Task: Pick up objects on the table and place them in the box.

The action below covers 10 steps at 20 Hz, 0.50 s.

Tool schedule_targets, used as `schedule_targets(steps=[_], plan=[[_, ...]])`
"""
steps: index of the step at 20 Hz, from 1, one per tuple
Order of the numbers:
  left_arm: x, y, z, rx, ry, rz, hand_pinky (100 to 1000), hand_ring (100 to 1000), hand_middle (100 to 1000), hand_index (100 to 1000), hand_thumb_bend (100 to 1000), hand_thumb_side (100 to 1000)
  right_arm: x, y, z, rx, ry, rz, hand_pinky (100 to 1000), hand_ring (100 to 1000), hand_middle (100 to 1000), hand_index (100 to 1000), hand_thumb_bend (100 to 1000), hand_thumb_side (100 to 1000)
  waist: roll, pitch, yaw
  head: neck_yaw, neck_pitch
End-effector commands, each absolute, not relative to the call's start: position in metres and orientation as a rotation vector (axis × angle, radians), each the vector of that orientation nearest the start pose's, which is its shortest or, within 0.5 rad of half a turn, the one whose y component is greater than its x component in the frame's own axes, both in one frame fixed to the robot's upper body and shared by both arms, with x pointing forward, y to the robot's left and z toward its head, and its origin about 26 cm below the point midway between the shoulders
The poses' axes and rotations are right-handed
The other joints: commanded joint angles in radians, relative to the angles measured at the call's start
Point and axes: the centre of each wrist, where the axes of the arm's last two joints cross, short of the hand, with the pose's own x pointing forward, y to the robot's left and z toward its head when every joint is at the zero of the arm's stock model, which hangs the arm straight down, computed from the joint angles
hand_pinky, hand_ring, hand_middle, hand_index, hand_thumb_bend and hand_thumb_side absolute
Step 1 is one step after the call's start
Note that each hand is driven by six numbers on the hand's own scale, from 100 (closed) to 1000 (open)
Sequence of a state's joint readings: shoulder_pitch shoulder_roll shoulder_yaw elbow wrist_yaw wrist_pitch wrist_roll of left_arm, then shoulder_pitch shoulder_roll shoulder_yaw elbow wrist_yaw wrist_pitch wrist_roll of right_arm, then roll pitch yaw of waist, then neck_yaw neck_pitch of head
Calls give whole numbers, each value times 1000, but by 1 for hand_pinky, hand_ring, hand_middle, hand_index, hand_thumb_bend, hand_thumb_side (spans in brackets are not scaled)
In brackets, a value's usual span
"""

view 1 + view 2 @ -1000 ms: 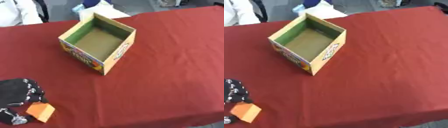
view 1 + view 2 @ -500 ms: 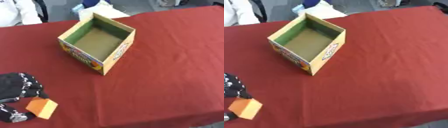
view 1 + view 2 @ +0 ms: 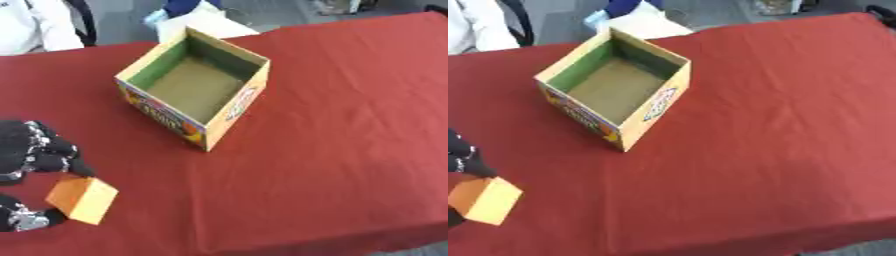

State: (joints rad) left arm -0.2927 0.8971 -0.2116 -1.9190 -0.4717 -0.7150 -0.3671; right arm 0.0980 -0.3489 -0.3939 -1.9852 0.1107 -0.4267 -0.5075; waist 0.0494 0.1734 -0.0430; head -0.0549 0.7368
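Orange cardboard block point(image 3: 81, 200) sits pinched in my left hand point(image 3: 35, 155) at the near left; the open cardboard box point(image 3: 234, 106), empty, lies farther off, to the right.

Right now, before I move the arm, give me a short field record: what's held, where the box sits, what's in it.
left hand: lower left, fingers and thumb curled around orange block
orange block: held by the left hand, near the table's front-left edge
box: open, upright, centre-left on red tablecloth
box contents: nothing visible inside
right hand: not in view
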Motion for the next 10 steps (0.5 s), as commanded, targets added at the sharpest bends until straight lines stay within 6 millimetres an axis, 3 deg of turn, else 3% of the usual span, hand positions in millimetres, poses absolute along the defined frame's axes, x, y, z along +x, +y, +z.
schedule_targets(steps=[1, 10], plan=[[304, 308, 236, -518, 2198, 2365, 295, 321, 311, 445, 100, 250, 222, -398, 142, -1007, -2407, -219, 644, 748, 500, 688, 100, 729, -1, -10, -2, 2, -1], [345, 280, 292, -399, 2272, 2230, 282, 303, 287, 416, 100, 267, 224, -399, 146, -1004, -2433, -206, 645, 747, 501, 689, 100, 727, -3, 1, -18, 10, -6]])
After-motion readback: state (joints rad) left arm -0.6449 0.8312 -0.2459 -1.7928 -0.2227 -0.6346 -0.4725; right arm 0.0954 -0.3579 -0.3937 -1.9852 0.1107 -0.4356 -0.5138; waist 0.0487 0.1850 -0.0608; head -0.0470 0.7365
